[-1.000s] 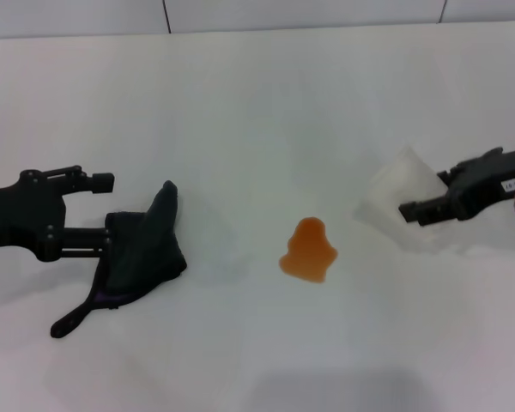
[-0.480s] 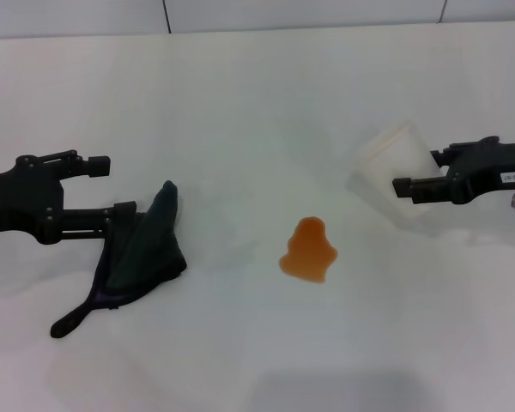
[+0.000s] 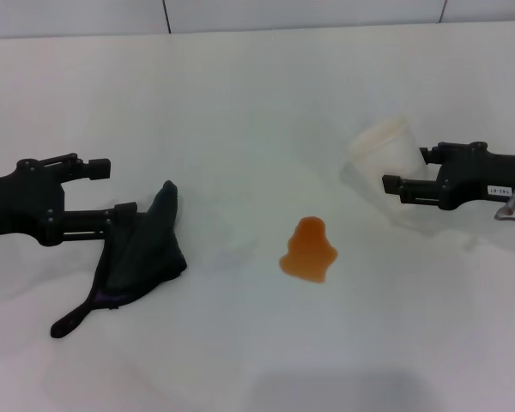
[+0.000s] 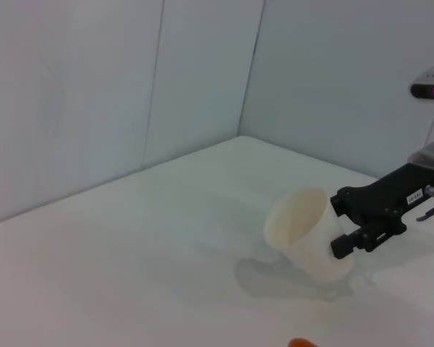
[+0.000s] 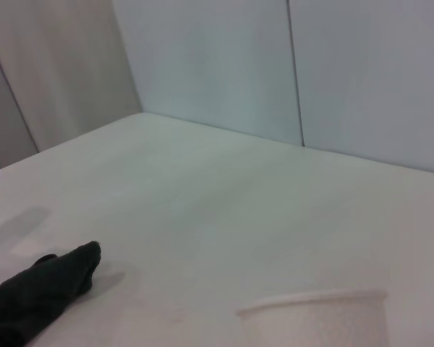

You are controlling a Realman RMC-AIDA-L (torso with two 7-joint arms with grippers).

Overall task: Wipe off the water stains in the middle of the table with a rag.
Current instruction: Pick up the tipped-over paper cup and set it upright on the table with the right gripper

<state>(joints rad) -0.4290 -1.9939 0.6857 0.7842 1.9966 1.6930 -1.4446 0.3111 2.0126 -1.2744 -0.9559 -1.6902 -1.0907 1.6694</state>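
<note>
A white paper cup (image 3: 384, 146) was held above the white surface (image 3: 257, 86) at the robot's right, gripped around its side by the right end effector (image 3: 412, 172), whose fingers closed on the cup wall. In the left wrist view the cup (image 4: 305, 231) appeared tilted, its open mouth showing a pale interior; whether anything was in it could not be told. The right wrist view caught only the cup's rim (image 5: 315, 302).

The water stains (image 3: 309, 250), an orange-amber puddle, lay near the middle of the surface, apart from the cup and well apart from the rag (image 3: 142, 253). The dark rag sat crumpled at the robot's left, one corner pointing up and a thin tail trailing toward the near edge. The left end effector (image 3: 112, 190) was at the rag's far-left side with its fingers spread, the lower finger well above the cloth and the upper finger clear of it; it was not clamping the rag.

Bare surface lay open between rag and puddle, and between puddle and the near edge. The far edge met a pale wall with thin dark seams.
</note>
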